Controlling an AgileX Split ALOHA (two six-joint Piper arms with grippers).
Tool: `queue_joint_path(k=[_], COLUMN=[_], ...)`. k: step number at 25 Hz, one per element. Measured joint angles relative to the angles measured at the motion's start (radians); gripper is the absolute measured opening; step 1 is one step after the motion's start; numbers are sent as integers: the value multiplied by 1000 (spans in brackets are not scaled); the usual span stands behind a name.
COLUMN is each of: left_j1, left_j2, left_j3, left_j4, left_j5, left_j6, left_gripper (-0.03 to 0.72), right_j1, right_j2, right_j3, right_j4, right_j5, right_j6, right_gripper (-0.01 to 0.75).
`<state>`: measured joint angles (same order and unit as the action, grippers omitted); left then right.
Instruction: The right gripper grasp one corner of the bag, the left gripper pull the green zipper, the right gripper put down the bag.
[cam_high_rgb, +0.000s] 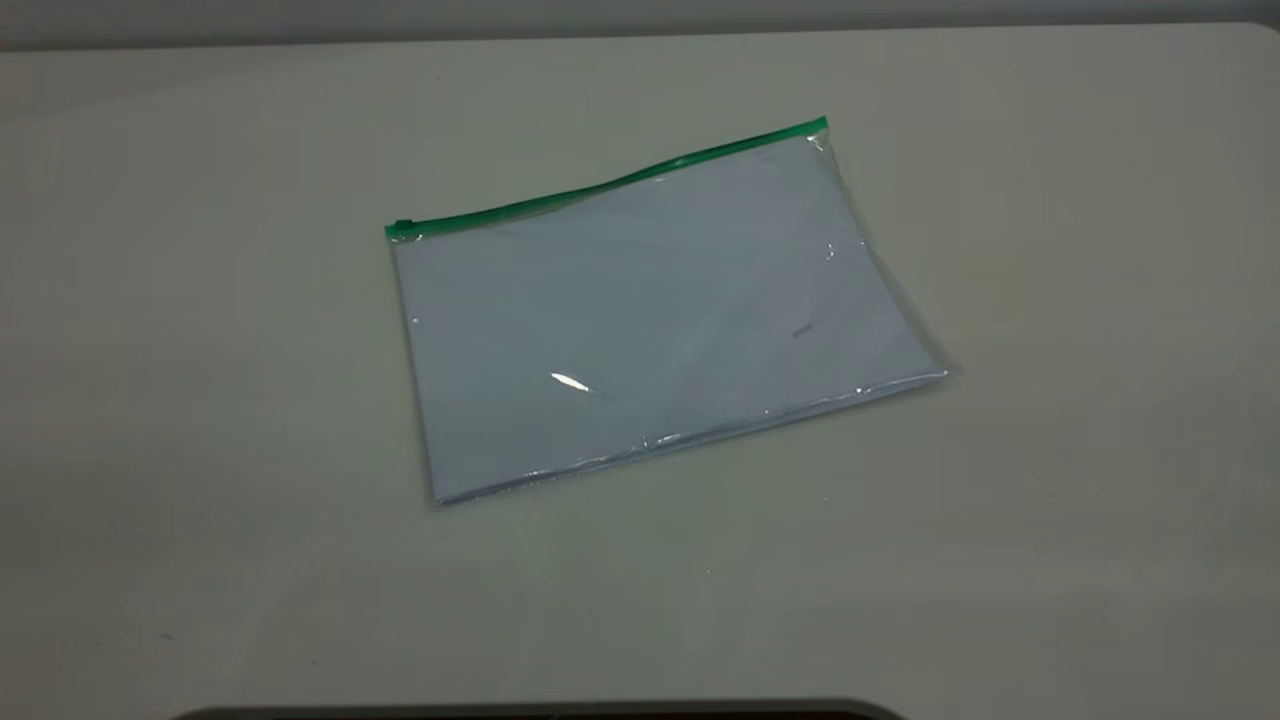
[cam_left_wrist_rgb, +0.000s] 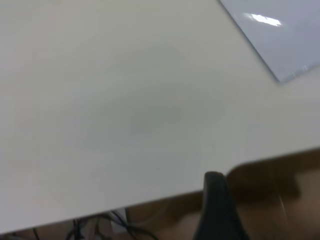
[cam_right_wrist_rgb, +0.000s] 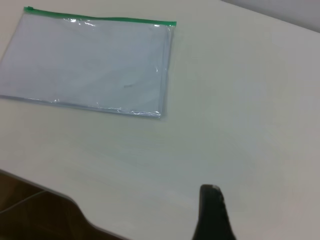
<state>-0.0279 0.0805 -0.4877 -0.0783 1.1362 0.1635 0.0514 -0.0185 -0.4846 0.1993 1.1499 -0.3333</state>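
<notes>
A: Clear plastic, w/ white paper inside: the bag (cam_high_rgb: 650, 310) lying flat on the table (cam_high_rgb: 1080, 300), roughly mid-surface, turned at a slant. Along the far long edge, the green zipper (cam_high_rgb: 610, 183); slider tab (cam_high_rgb: 403, 229) parked at the strip's left end in the exterior view.

B: Why flat and untouched?

A: Judged as the starting layout. Nothing lifted, no grasp yet, zipper apparently shut. Laid so both arms can reach: opposite end of the strip, i.e. the corner of the bag (cam_high_rgb: 824, 127), facing the right side, likely pick for the right arm; tab end facing the left, suited to a pull along the strip.

B: Grippers?

A: Neither seen in the exterior view. Left gripper (cam_left_wrist_rgb: 216, 210): only one dark blunt jaw tip in its wrist view, near the table's edge, well apart from the bag (cam_left_wrist_rgb: 280, 35), of which only one corner shows there. Open or closed: open. Right gripper (cam_right_wrist_rgb: 214, 212): same story, one dark jaw tip over bare table, bag (cam_right_wrist_rgb: 90, 65) well apart, green strip (cam_right_wrist_rgb: 100, 19) on the side away from the camera. Open or closed: open.

B: Brands, labels, writing?

A: None legible. Small dark mark (cam_high_rgb: 802, 331) on the sheet inside, too small to read. No print on the strip or on the table.
</notes>
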Motion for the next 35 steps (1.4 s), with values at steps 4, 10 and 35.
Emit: queue_joint_path(k=[4, 10, 35], left_j1=[27, 27, 27], left_j2=[-85, -99, -99], left_j3=[0, 0, 0], left_j4=[1, 78, 87], left_j5=[1, 2, 2], left_j6=[-38, -156, -170], left_gripper=[575, 575, 575], right_j1=[0, 0, -22], right_j2=[0, 0, 0], right_j3=[0, 1, 2], right_j4=[-1, -1, -120], right_j5=[0, 0, -12], right_j6=[0, 0, 163], right_gripper=[562, 562, 562])
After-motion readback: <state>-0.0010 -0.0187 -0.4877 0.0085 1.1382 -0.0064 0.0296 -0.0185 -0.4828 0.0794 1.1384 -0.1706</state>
